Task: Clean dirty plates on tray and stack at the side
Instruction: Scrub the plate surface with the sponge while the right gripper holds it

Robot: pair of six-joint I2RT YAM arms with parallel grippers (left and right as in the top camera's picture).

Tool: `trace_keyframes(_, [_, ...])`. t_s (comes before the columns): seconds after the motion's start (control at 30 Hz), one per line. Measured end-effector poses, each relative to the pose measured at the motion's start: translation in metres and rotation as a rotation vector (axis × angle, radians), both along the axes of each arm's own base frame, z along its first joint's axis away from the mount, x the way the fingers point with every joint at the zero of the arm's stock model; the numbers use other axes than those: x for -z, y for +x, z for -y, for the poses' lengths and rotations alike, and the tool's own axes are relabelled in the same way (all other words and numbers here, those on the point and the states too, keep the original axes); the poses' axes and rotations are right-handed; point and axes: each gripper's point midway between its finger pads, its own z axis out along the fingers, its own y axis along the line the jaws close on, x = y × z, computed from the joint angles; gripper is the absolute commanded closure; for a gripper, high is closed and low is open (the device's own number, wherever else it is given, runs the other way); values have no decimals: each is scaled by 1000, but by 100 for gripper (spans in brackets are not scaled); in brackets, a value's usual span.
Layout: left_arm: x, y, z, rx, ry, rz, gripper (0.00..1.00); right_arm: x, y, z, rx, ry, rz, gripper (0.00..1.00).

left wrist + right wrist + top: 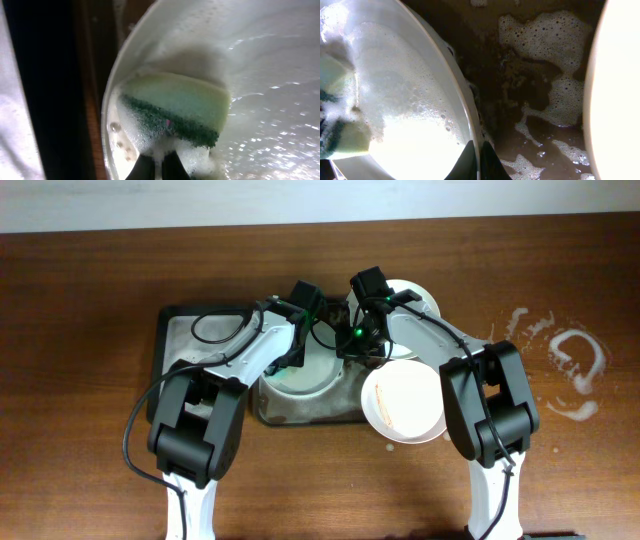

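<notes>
A white plate point(310, 375) lies in the foam-streaked dark tray point(300, 418). My left gripper point(298, 348) is shut on a green-and-yellow sponge point(175, 107) and presses it onto the plate's soapy inside point(270, 75). My right gripper point(352, 345) is shut on that plate's rim point(410, 100), with its fingers point(476, 160) either side of the edge. A second plate point(403, 402) with thin orange smears lies at the tray's right front corner. A third plate point(412, 293) shows behind the right wrist.
A second dark tray point(160, 340) with a grey inside lies to the left, under the left arm. White foam splashes point(572, 360) mark the wooden table at the right. Foam covers the tray floor point(535, 85) beside the held plate.
</notes>
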Motion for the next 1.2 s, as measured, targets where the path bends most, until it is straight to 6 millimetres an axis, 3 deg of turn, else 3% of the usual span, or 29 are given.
trace_keyframes(0.17, [-2, 0, -12, -4, 75, -1, 99, 0, -2, -3, -5, 7, -4, 96])
trace_keyframes(0.3, [-8, 5, -10, -4, 86, -12, 99, -1, -2, -4, -6, 9, -5, 96])
trace_keyframes(0.5, [-33, 27, 8, -3, 14, 41, 99, 0, 3, 12, 40, 7, -25, 96])
trace_keyframes(0.7, [-54, 37, 27, 6, -85, 55, 99, 0, 2, 13, 43, 5, -27, 96])
trace_keyframes(0.9, [-43, 53, 51, 24, -206, 117, 99, 1, 1, 14, 43, 3, -33, 96])
trace_keyframes(1.07, [-11, 41, 77, 54, -374, 67, 99, 1, 0, 15, 47, 1, -39, 96])
trace_keyframes(1.2, [-4, 40, 81, 62, -412, 61, 99, 1, 0, 15, 46, 1, -39, 96])
